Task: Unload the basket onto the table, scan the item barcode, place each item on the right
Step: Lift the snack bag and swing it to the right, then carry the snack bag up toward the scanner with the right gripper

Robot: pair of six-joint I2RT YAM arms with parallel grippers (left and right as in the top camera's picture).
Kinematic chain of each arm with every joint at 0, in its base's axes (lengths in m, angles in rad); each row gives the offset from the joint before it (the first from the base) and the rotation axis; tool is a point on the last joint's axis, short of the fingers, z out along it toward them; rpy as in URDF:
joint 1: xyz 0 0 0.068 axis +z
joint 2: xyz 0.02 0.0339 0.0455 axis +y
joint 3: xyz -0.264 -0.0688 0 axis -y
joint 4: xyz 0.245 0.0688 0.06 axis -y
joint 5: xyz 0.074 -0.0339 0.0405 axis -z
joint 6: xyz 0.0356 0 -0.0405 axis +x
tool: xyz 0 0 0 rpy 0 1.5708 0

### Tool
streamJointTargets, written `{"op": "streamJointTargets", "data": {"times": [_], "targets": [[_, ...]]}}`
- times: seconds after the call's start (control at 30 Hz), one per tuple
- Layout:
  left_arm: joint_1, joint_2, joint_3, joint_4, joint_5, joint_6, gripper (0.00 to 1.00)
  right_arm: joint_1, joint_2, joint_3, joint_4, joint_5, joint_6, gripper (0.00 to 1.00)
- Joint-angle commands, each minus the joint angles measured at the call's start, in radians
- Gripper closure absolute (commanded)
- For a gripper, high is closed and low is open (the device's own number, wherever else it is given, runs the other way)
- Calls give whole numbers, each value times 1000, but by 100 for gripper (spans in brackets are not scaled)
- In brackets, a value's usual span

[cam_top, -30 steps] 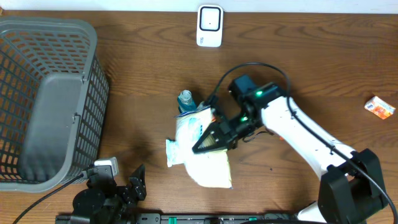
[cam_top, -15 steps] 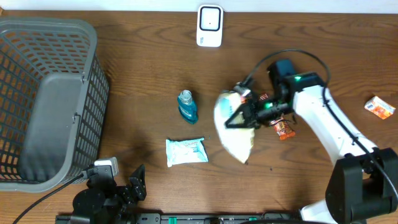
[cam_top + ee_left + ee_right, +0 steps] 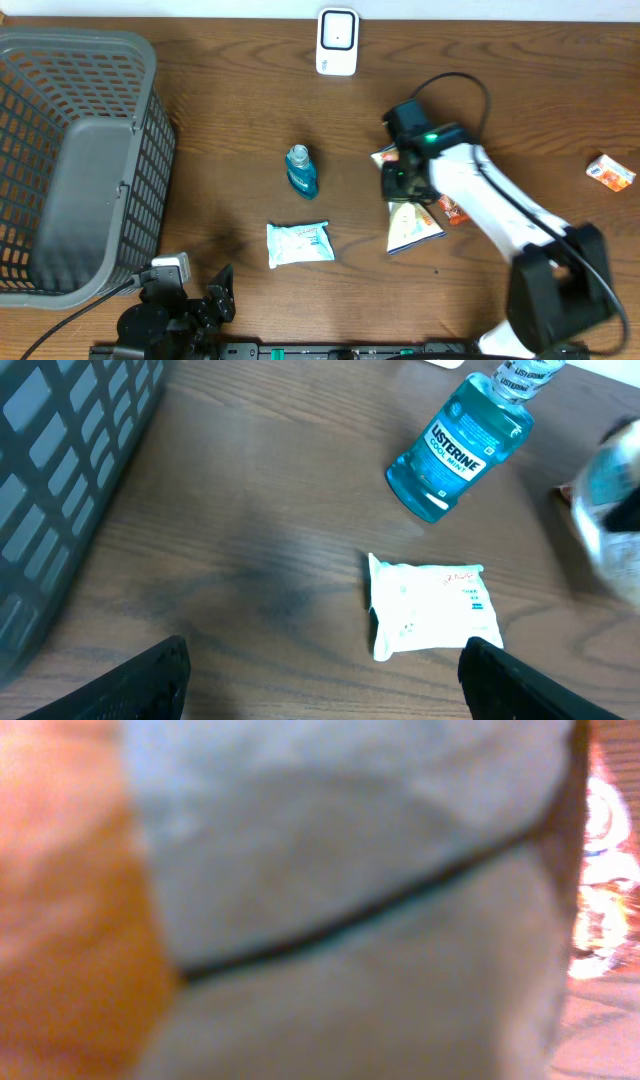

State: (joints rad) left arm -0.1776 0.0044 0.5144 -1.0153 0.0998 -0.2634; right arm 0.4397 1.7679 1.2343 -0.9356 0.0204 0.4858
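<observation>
One mouthwash bottle [image 3: 455,450] holds blue liquid; right tool [image 3: 404,193] pinches the white pouch [image 3: 415,228], left tool [image 3: 325,685] spread wide.

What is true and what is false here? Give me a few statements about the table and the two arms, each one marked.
1. The blue mouthwash bottle lies on its side on the table. True.
2. The wipes packet is inside the basket. False: it lies on the table, outside the basket.
3. The left gripper is open and holds nothing. True.
4. The right gripper grips the mouthwash bottle. False: it is shut on a white pouch.
5. The pouch is pressed against the white scanner. False: the scanner sits at the table's far edge, well apart from it.
</observation>
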Motion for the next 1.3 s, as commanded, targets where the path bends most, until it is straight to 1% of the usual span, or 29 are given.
{"op": "streamJointTargets", "data": {"times": [0.0,0.13,0.27,0.37,0.43,0.5,0.57,0.67,0.77,0.87,0.93,1.03,1.07,1.1,1.13,1.2,1.27], "targets": [[4,-1,0,-1,5,12,14,36,121,13,53,37,82,99],[4,-1,0,-1,5,12,14,45,204,13,162,-153,18,99],[4,-1,0,-1,5,12,14,34,192,18,188,-169,13,99],[4,-1,0,-1,5,12,14,9,121,32,181,-172,13,99],[4,-1,0,-1,5,12,14,-18,41,39,183,-208,-2,99],[4,-1,0,-1,5,12,14,-62,-47,42,185,-313,-3,99],[4,-1,0,-1,5,12,14,-123,-123,42,180,-487,0,99],[4,-1,0,-1,5,12,14,-241,-203,42,98,-780,70,99],[4,-1,0,-1,5,12,14,-329,-228,42,-16,-980,78,99],[4,-1,0,-1,5,12,14,-386,-231,42,-113,-1120,84,88],[4,-1,0,-1,5,12,14,-409,-231,42,-174,-1166,86,88],[4,-1,0,-1,5,12,14,-420,-231,42,-220,-1171,86,90],[4,-1,0,-1,5,12,14,-420,-230,42,-220,-1171,86,96],[4,-1,0,-1,5,12,14,-419,-230,42,-223,-1172,87,99],[4,-1,0,-1,5,12,14,-419,-231,42,-232,-1176,92,99],[4,-1,0,-1,5,12,14,-419,-230,41,-265,-1184,139,99],[4,-1,0,-1,5,12,14,-419,-230,41,-319,-1185,237,98]]}}
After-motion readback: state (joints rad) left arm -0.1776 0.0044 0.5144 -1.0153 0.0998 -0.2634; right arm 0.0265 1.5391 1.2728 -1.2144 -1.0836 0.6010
